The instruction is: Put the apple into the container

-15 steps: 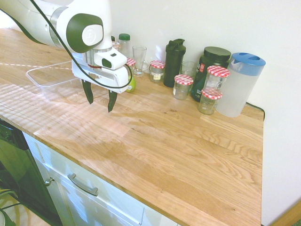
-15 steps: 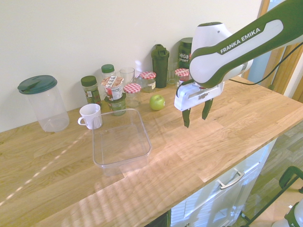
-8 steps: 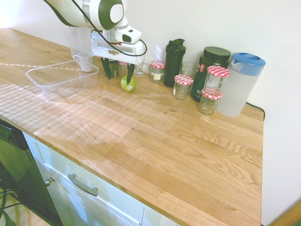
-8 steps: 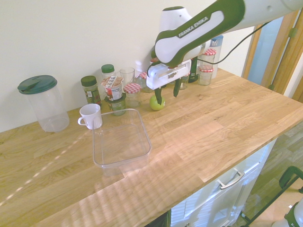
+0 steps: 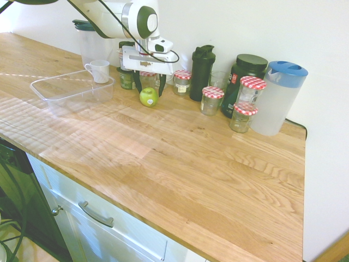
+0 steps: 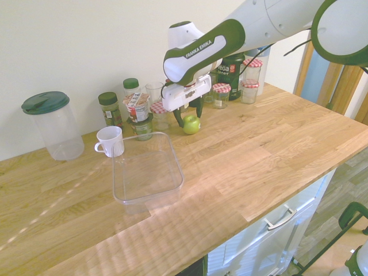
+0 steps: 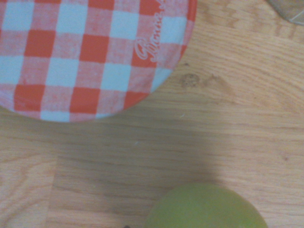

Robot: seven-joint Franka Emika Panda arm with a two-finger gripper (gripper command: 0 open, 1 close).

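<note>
Second exterior view shows a long wooden surface [image 6: 276,149] running along a pale wall, with white drawers below its front edge. The end effector [image 6: 188,112] hangs with its fingers spread apart just above the apple [image 6: 191,125], gripping nothing. The apple sits on the surface beside a row of jars and bottles by the wall, near one corner of the container [image 6: 146,172], which lies empty. A white mug [image 6: 109,141] stands at the container's far rim, a lidded jug [image 6: 50,126] further along.
</note>
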